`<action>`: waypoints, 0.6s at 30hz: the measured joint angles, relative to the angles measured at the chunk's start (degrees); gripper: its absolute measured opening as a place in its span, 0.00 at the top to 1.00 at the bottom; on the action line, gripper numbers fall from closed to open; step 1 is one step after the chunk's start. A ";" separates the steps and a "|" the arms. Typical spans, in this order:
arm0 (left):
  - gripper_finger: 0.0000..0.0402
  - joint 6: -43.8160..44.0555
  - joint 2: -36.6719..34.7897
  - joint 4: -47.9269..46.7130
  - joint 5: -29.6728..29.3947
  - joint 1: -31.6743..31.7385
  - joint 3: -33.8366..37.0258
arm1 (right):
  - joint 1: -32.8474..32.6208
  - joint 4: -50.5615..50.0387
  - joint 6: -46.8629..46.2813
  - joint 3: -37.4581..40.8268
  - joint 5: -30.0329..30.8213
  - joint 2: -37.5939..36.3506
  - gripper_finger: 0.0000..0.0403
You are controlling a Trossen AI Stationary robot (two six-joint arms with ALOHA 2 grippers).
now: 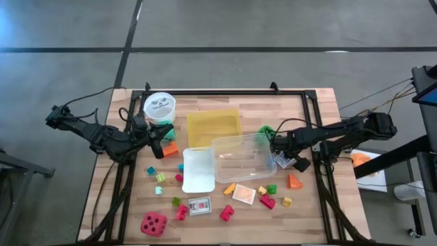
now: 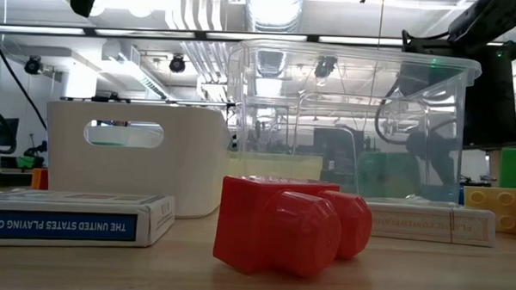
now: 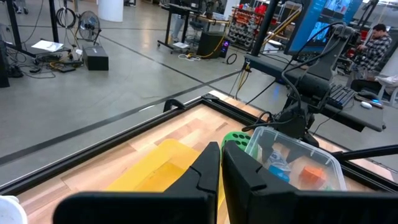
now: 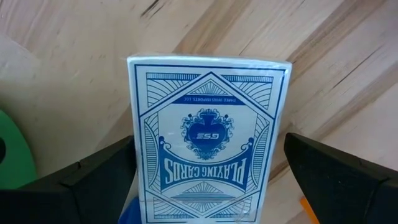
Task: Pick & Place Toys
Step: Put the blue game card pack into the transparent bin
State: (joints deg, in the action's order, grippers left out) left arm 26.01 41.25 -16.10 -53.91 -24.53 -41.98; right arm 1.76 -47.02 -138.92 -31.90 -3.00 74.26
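Wooden table point(image 1: 225, 102), grey concrete floor point(image 1: 273, 24)

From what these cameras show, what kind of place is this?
Probably a robotics lab or workshop: bare concrete floor, equipment racks and a person at a desk lie beyond the wooden table.

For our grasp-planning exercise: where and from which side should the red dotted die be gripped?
Take the red dotted die by two opposite flat side faces, coming straight down from above: it sits flat on the table with free space on each side.
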 joint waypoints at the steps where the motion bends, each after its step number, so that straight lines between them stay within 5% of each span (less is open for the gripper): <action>1: 0.96 0.01 0.00 0.00 0.00 0.00 -0.01 | 0.00 -0.10 -0.08 0.13 0.20 0.00 0.02; 12: 0.96 0.00 -0.01 -0.01 0.00 0.00 -0.02 | -0.02 0.12 -3.13 0.42 1.46 0.00 0.03; 18: 0.96 0.01 -0.02 -0.02 0.00 -0.01 -0.02 | -0.02 0.34 -3.18 0.44 1.48 0.00 0.17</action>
State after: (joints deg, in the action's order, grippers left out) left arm 26.02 41.23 -16.12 -53.91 -24.55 -42.00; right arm 1.74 -46.68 -142.10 -31.46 -1.52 74.26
